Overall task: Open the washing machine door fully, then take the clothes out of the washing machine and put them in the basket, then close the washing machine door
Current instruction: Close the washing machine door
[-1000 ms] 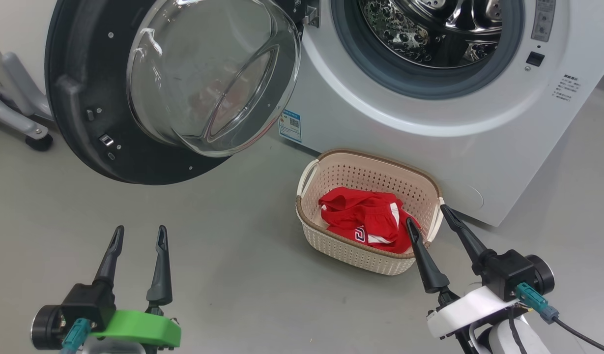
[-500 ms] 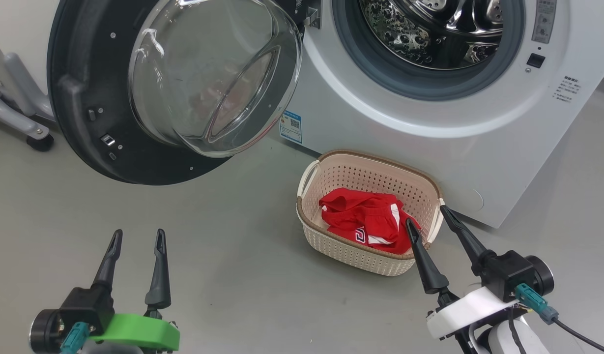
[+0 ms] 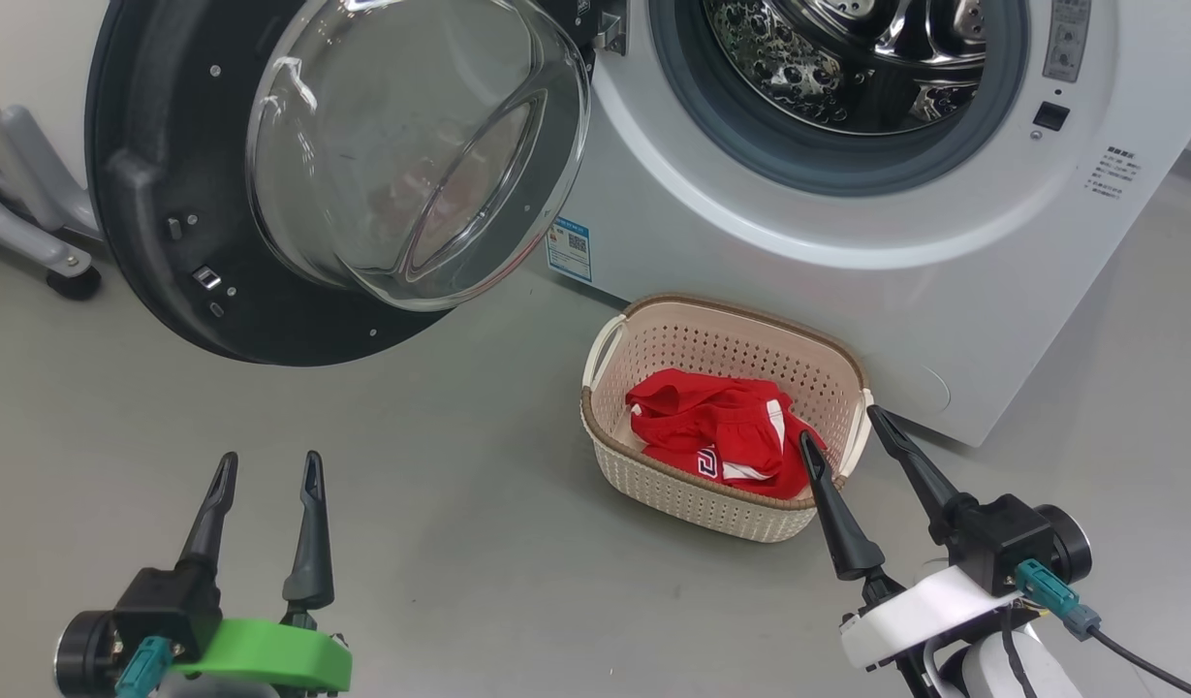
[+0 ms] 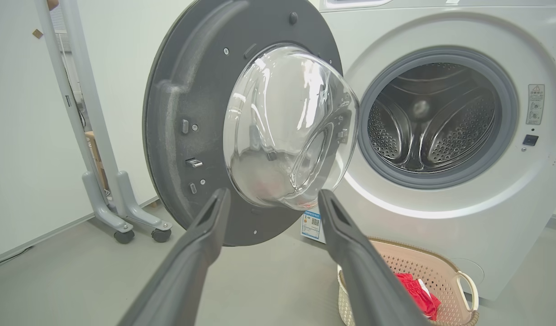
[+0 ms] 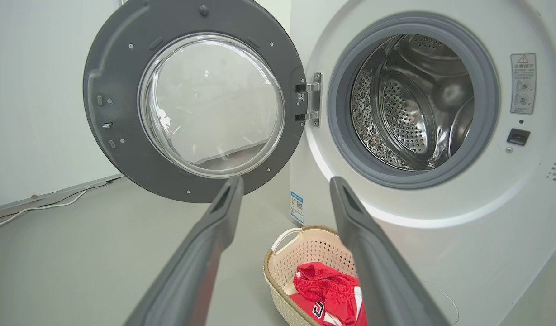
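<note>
The washing machine [image 3: 847, 281] [image 4: 440, 235] [image 5: 440, 235] stands with its door [image 3: 169, 145] [image 4: 178, 136] [image 5: 119, 90] swung wide open to the left; no fabric shows in the bare steel drum [image 3: 847, 58] [image 5: 409, 104]. Red clothes [image 3: 721, 431] [image 4: 415, 292] [image 5: 332, 290] with white trim lie inside the cream basket [image 3: 682, 490] [image 4: 445, 271] [image 5: 282, 267] on the floor before the machine. My left gripper [image 3: 268, 465] [image 4: 273, 199] is open and empty, low at the left, well below the door. My right gripper [image 3: 840, 425] [image 5: 287, 185] is open and empty beside the basket's right handle.
Grey floor [image 3: 459, 465] spreads between my grippers and left of the basket. A grey wheeled stand [image 3: 43, 252] [image 4: 119, 199] sits behind the open door at the far left. A white cable [image 5: 33, 208] runs along the wall base.
The left gripper has not moved. The whole picture has shifted a little, so the camera moved. The right gripper holds its place.
</note>
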`<state>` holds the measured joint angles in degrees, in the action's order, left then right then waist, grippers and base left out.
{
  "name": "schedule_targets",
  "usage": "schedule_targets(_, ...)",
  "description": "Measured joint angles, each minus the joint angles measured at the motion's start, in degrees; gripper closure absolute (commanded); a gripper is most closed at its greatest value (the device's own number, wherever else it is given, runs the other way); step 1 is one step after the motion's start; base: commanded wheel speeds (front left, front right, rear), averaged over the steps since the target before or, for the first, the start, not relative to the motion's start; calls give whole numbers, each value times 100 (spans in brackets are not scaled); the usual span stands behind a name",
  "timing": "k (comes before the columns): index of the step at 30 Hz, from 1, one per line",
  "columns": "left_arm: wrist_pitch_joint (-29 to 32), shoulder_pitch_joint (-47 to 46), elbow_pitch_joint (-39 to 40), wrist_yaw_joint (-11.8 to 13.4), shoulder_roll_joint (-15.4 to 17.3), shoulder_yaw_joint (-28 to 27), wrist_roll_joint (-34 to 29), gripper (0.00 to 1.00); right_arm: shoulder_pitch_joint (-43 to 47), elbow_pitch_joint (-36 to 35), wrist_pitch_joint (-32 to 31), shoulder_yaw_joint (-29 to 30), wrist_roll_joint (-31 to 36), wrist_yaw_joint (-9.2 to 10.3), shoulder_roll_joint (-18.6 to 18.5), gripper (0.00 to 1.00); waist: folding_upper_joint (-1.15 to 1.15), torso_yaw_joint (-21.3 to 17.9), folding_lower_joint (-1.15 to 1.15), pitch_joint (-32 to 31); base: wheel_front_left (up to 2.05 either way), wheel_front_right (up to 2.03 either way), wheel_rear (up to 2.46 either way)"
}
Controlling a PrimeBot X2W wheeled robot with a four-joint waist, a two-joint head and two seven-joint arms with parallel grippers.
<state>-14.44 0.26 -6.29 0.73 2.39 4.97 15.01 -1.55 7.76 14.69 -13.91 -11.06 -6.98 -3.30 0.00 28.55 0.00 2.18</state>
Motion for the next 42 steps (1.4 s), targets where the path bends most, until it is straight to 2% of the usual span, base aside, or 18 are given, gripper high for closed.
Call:
schedule_targets(9,0,6,25,1,0,-11,0,1,0,0,0,2,0,0,3,0,0,-12,0,16,0,0,0)
schedule_targets(10,0,7,27,1,0,-12,0,51,0,0,0,2,0,0,3,0,0,-14,0,19,0,0,0)
schedule_targets(11,0,8,30,1,0,-13,0,78,0,0,0,2,0,0,3,0,0,-15,0,24,0,0,0)
schedule_targets(12,0,12,41,1,0,-23,0,100,0,-2,0,0,0,0,4,0,0,-17,0,32,0,0,0)
schedule_targets(23,0,27,470,4,4,-271,0,100,-2,-67,0,-43,63,0,-52,0,0,-87,0,399,0,0,0)
schedule_targets(27,-1,-74,736,4,119,-483,-1,100,-6,-85,0,-71,114,-1,-149,0,0,-129,0,610,0,0,0)
schedule_targets(30,-1,-269,933,4,356,-703,-42,100,-34,-123,-3,-91,143,-1,-242,0,0,-167,0,788,0,0,0)
schedule_targets(35,-27,-737,1229,5,867,-1376,-27,100,-141,-194,-40,-110,222,-1,-383,0,0,-248,0,1102,0,0,0)
schedule_targets(42,-15,-1428,1152,4,1535,-2179,270,100,-326,-278,-85,-130,313,-1,-542,0,0,-427,0,1499,0,0,0)
